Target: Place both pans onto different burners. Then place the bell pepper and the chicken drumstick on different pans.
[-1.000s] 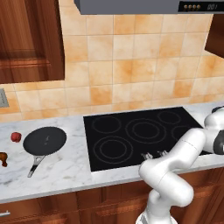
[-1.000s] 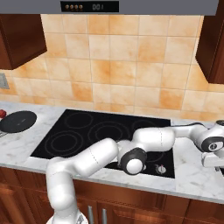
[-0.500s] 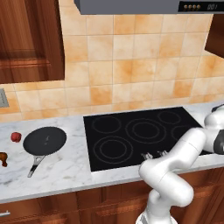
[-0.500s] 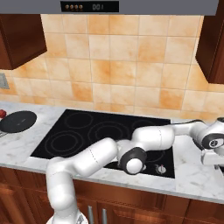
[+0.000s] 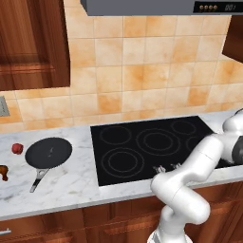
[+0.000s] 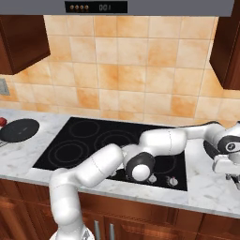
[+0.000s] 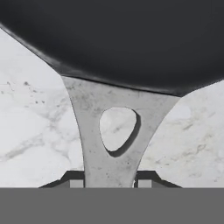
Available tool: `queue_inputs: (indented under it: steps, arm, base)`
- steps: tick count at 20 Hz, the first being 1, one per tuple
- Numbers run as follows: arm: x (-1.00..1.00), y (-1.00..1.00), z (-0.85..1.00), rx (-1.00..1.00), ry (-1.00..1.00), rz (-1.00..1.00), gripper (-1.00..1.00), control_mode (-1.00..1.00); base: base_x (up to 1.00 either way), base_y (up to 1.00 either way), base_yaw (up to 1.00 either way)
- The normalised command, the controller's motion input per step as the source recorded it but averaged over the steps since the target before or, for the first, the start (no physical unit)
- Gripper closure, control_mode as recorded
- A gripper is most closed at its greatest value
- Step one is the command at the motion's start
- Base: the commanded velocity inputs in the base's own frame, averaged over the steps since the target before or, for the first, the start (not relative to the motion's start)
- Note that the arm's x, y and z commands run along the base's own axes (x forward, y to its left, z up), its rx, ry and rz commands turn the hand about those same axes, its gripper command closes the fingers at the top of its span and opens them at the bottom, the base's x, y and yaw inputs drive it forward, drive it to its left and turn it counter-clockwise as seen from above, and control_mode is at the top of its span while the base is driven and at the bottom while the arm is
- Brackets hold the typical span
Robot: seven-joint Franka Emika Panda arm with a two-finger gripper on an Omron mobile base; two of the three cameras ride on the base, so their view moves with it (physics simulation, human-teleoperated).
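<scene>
In the hand view my gripper (image 7: 107, 180) is shut on the silver handle (image 7: 109, 148) of one black pan (image 7: 113, 39), which is held above white marble. That gripper (image 6: 229, 172) hangs over the counter to the right of the black cooktop (image 6: 84, 140) with its burner rings (image 6: 70, 151). The other pan (image 5: 48, 153) rests on the counter left of the cooktop (image 5: 142, 161), handle toward the front edge. The red bell pepper (image 5: 17, 148) lies just left of that pan. The brown chicken drumstick (image 5: 4, 172) sits at the far left edge.
Small silver knobs (image 6: 172, 181) line the cooktop's front right corner. A tiled wall (image 5: 142, 80) backs the counter, a range hood (image 5: 156, 5) hangs above, and dark wood cabinets (image 5: 28, 42) flank it. My arm (image 6: 159, 143) stretches across the cooktop's front.
</scene>
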Motion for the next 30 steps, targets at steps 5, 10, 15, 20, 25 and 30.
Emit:
queue_inputs:
  steps: [5,10,15,20,25,30]
  arm:
    - [-0.44,0.79,-0.07,-0.02,-0.07,0.04,1.00,-1.00]
    - [-0.17,0.70,-0.01,-0.10,-0.30,0.06,1.00,-1.00]
    - [-0.15,0.80,-0.22,-0.21,-0.35,0.05,1.00,-1.00]
    - [-0.07,0.60,-0.11,-0.16,-0.13,0.07,1.00,-1.00]
    - [0.00,0.06,0.00,-0.14,0.00,0.20,1.00,-1.00]
    - [0.07,0.03,0.02,-0.08,0.04,0.20,1.00,-1.00]
  base:
    - [0.00,0.00,0.00]
    - [0.00,0.00,0.00]
    - [0.00,0.00,0.00]
    - [0.00,0.00,0.00]
    - [0.00,0.00,0.00]
    - [0.00,0.00,0.00]
